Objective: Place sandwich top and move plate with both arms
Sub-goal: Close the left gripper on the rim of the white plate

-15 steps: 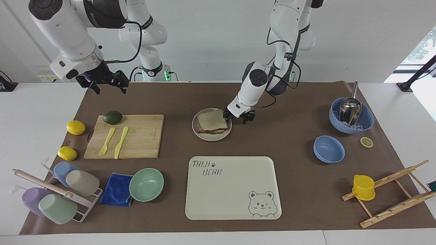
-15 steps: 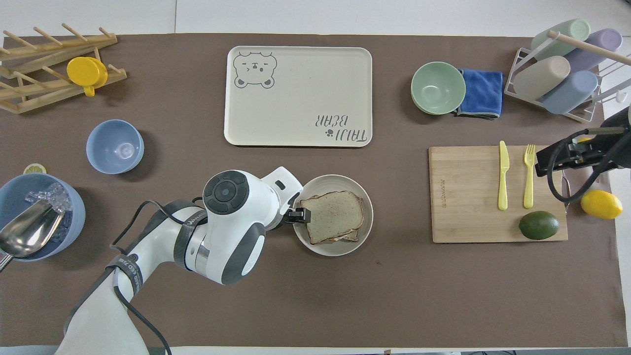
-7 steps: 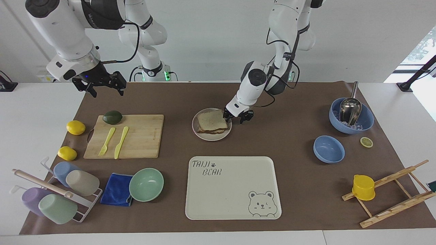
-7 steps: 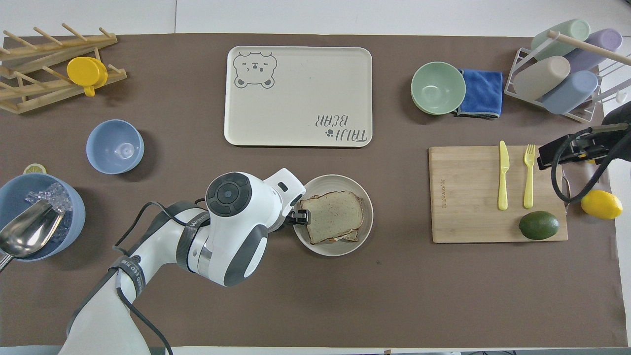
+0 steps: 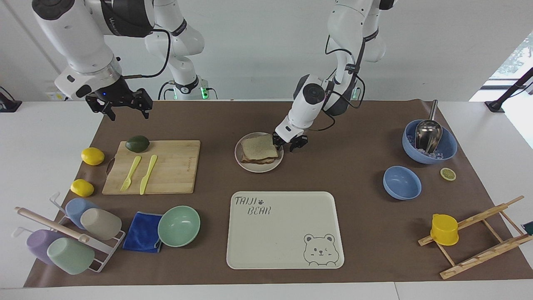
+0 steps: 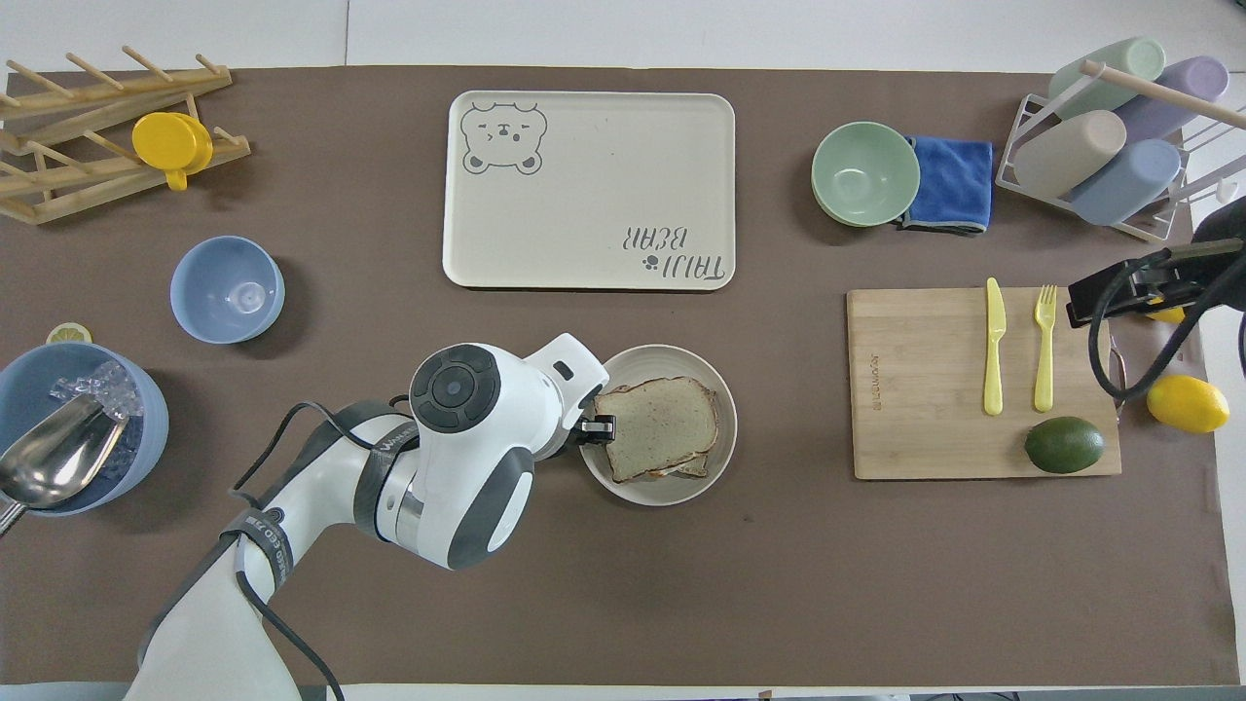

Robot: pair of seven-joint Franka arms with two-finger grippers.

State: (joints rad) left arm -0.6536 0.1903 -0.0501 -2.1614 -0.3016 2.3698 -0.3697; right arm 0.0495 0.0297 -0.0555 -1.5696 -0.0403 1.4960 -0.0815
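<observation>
Tray: "TAIJI BEAR" w/ paw mark, corner diag. opp. bear drawing. Cutting board brand mark: unreadable.

A white table carries a brown mat bearing the plate, tray, bowls and cutting board.

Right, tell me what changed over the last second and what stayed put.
The left gripper, at the edge of the plate toward the left arm's end, drew its fingers closer together and stayed at about the same height; whether it grips anything cannot be told. The right gripper, open in the air above the table's corner by the cutting board, drifted a little toward the right arm's end. The sandwich top stayed on the stack; plate and tray did not move.
</observation>
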